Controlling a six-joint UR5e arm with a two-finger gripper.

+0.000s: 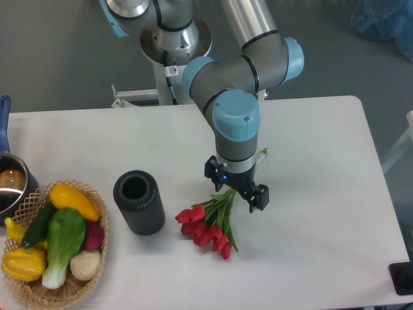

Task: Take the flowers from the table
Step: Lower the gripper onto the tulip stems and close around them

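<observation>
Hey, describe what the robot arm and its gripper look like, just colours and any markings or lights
The arm is built of silver-grey metal tubes with darker grey rounded joint housings, each closed by a light blue cap. A small white label with red print sits on the base column. The gripper is black and blocky, with a tiny blue light glowing on its body. Its fingers are too dark to make out further.

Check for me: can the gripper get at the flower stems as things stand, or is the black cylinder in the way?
Probably yes. The gripper hangs right over the stems of the flowers, and the black cylinder stands apart, beside the buds. Whether the fingers already touch the stems is hidden.
</observation>
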